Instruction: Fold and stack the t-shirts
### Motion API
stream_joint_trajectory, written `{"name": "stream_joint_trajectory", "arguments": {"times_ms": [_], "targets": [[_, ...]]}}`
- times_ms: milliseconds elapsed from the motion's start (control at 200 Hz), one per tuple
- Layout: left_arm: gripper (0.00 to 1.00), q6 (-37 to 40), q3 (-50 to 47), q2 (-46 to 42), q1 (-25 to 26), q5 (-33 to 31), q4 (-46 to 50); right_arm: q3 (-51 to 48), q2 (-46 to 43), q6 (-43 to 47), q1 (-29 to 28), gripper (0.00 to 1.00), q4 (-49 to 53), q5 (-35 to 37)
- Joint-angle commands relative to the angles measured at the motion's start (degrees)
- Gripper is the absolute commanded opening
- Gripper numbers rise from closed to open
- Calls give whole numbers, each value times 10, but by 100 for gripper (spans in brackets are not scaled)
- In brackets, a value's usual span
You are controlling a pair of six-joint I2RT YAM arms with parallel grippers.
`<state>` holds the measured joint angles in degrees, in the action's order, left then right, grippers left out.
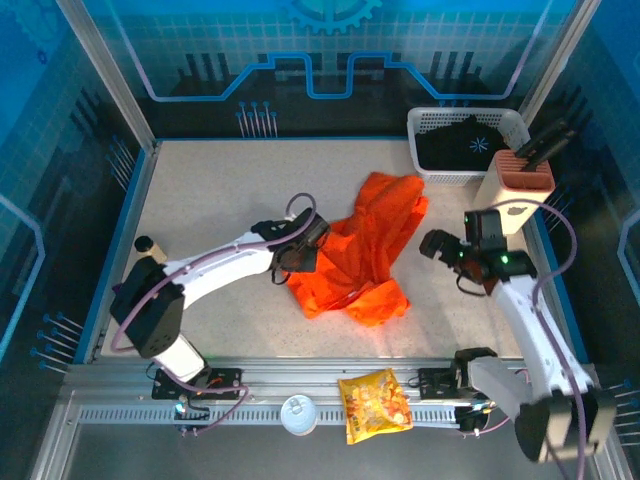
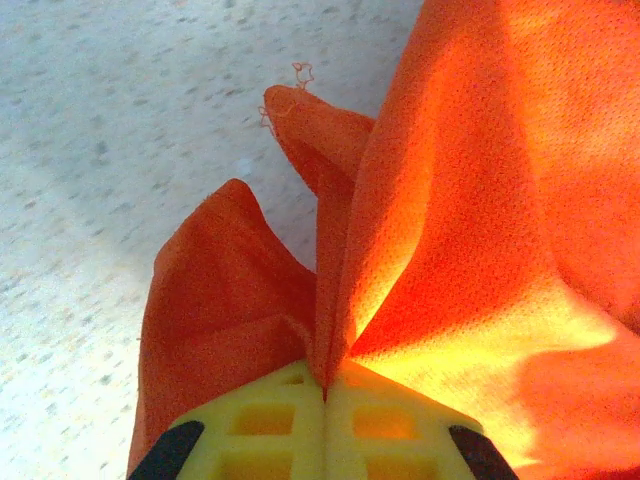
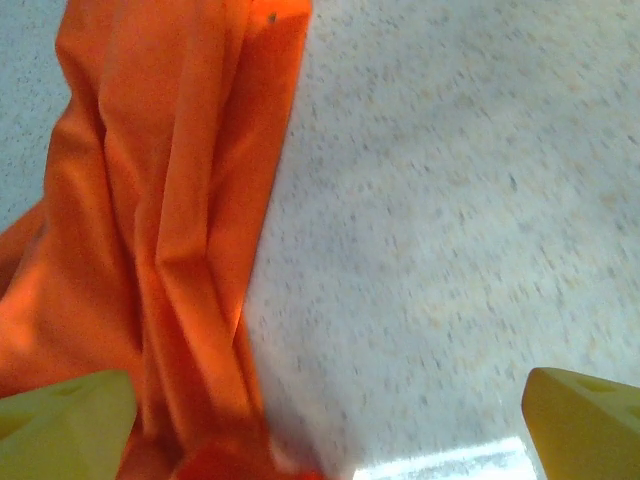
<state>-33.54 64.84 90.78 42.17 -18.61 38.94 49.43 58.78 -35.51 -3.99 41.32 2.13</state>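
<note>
Top external: my left claw (image 1: 300, 246) clamped on bright orange cloth t-shirt (image 1: 378, 250), likely limp and light, at its 9 o'clock edge; my right claw (image 1: 440, 248) apart.

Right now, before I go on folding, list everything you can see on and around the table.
orange t-shirt: one, bright orange, crumpled mid-table
black shirt: one, black with pale starburst, in the basket
basket: one, white, far right corner
block: one, tan with reddish top, beside the basket
snack bag: one, yellow-orange, on near rail
cup: one, white, left of snack bag
left gripper: shut on the orange t-shirt's edge
right gripper: open, right of the t-shirt
</note>
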Motion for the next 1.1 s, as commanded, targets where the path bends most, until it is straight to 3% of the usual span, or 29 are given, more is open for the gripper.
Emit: {"name": "stream_joint_trajectory", "arguments": {"times_ms": [0,120,385,611,651,706,806,831,961,1096], "targets": [[0,-51,-55,-36,1,-20,49,41,90,57,4,99,-90,-82],[0,-110,-111,-97,7,-40,70,85,187,49,-35,96,-126,-93],[0,-200,-184,-211,8,-83,109,135,354,-10,-223,78,-146,-41],[0,-230,-186,-210,7,-108,95,69,372,-80,-326,63,-173,-50],[0,-227,-180,-207,6,-117,95,51,356,-87,-339,55,-170,-42],[0,-220,-171,-201,2,-128,98,29,329,-96,-353,35,-154,-26],[0,-204,-156,-193,-14,-140,104,-15,268,-105,-358,10,-123,7],[0,-199,-155,-194,-20,-140,102,-22,251,-106,-357,0,-112,23],[0,-171,-152,-207,-59,-131,87,-29,174,-74,-315,0,-44,95],[0,-149,-154,-225,-91,-126,93,-2,130,15,-213,0,-33,120]]}}
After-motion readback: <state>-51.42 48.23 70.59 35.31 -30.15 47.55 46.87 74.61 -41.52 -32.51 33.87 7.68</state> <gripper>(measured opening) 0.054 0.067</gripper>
